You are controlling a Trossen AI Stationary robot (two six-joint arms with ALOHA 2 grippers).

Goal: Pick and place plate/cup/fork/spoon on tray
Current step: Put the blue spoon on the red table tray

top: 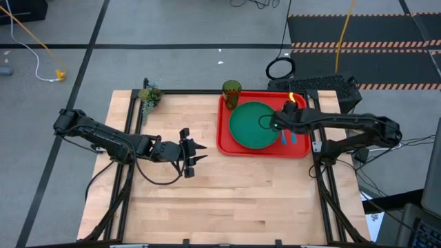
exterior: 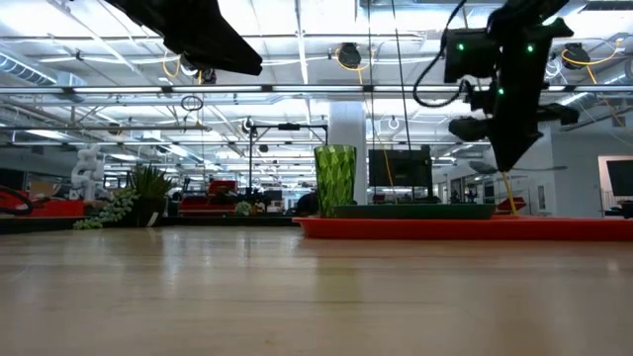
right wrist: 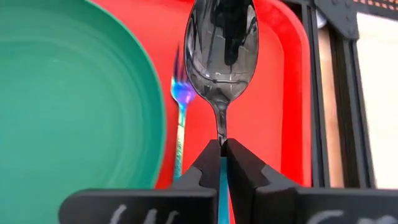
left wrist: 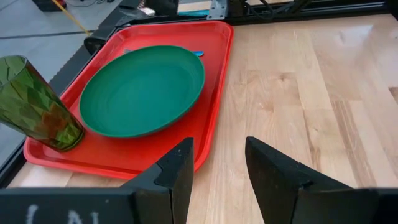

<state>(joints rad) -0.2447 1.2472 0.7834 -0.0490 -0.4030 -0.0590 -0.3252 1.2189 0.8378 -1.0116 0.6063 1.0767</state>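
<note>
The spoon fills the right wrist view, its dark oval bowl out ahead of the right tool, whose two fingers are pinched tight on the blue handle just behind the neck. Below it lies the red tray, and on the tray floor the fork rests just beside the rim of the green plate — between plate and spoon as seen there. From above, the right tool hangs over the tray's right part, near the plate's edge. The olive-green cup stands upright in the tray's far left corner, beside the plate. The left tool waits over the bare desk well left of the tray, fingers parted and holding nothing.
</note>
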